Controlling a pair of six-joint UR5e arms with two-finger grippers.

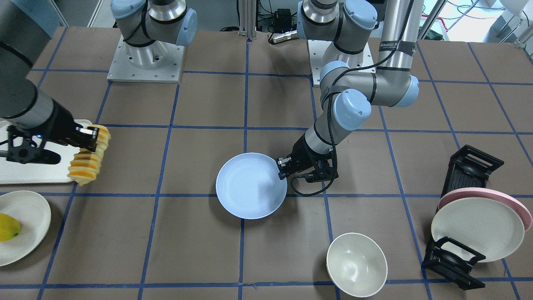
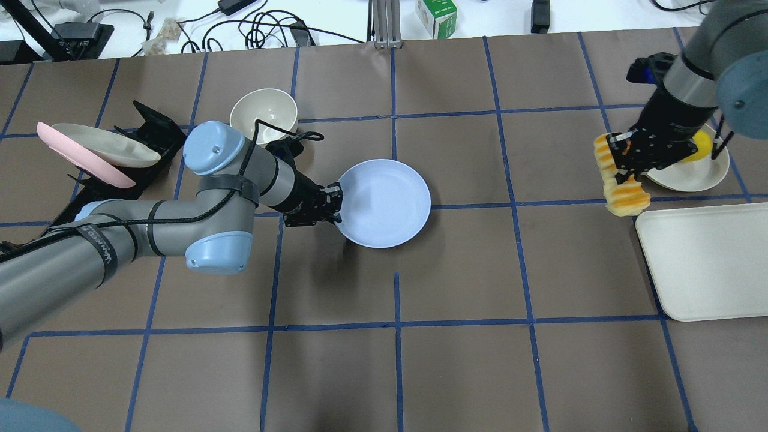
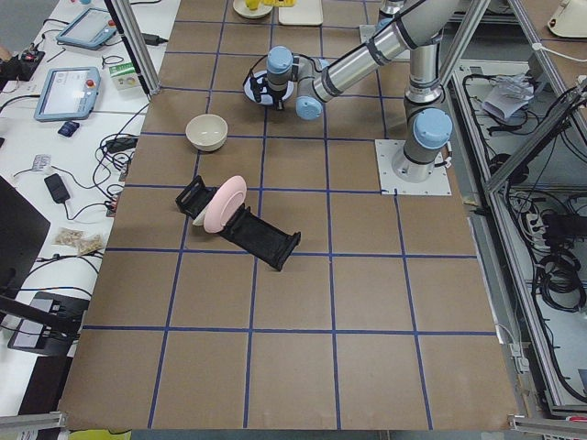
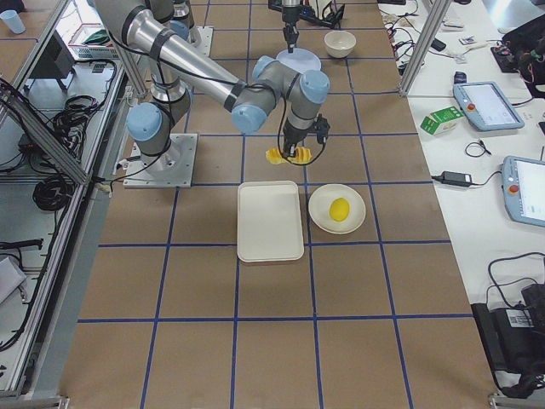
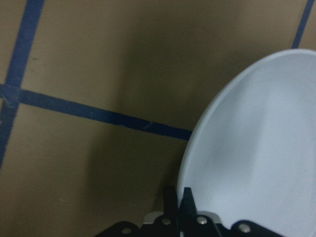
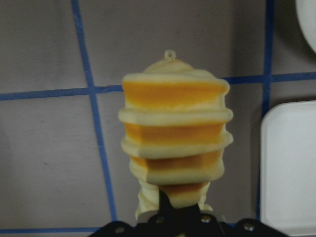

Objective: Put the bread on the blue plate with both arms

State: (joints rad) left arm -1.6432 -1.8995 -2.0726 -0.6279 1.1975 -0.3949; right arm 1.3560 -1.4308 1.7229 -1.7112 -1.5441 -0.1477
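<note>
— Jaws on the right arm (image 2: 690, 90) are seen clamped near one end of the long ridged orange-yellow bread loaf (image 2: 621, 180), which is hung clear of the tabletop (image 2: 468, 276). How is the other side held?

— On the left arm (image 2: 264, 180), the jaws are closed on the rim of the round pale blue matte plate (image 2: 387, 201), at its 9 o'clock in the overhead view. The plate appears tipped up slightly on that side. The loaf is found at the plate's 3 o'clock, well apart from it.

— What is called for if the carry is to be done well?

— Since the loaf is gripped near one end only and droops, a slow, level transfer is advised. It should be lowered lengthwise over the plate's middle, with the plate steadied until release.

— And the containers?

— The blue plate is empty. A smooth yellow fruit (image 1: 8, 227) is held on a round cream plate (image 1: 33, 221). Nothing is seen on the cream rectangular tray (image 2: 702, 264) or in the cream bowl (image 1: 356, 264). A pink plate (image 1: 516, 206) and a larger cream plate (image 1: 476, 229) are stood in the black rack (image 1: 468, 166).
</note>
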